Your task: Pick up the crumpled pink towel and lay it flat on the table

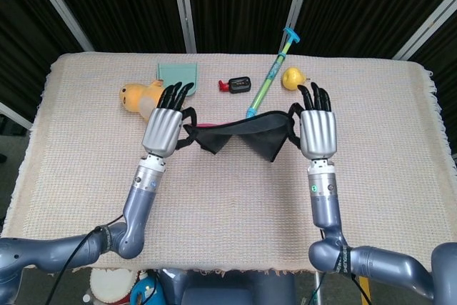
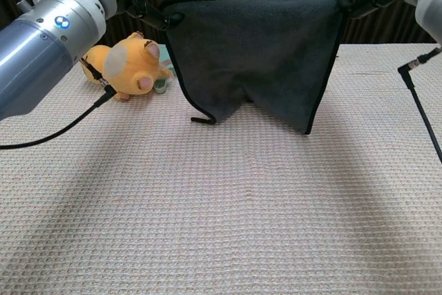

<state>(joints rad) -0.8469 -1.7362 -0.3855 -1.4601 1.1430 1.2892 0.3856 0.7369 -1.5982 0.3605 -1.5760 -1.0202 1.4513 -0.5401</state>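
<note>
I had the left hand (image 1: 163, 130) and right hand (image 1: 318, 132) each pinching a top corner of the towel (image 2: 257, 60), stretched just above the table (image 1: 228, 205). It needed even tension and level lowering.

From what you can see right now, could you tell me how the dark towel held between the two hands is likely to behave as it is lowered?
The towel is probably floppy: it sags between the left hand and right hand. It likely weighs little, as it is held only by its upper corners. Its lower edge hangs unevenly, so it may fold or wrinkle on touching the table.
</note>
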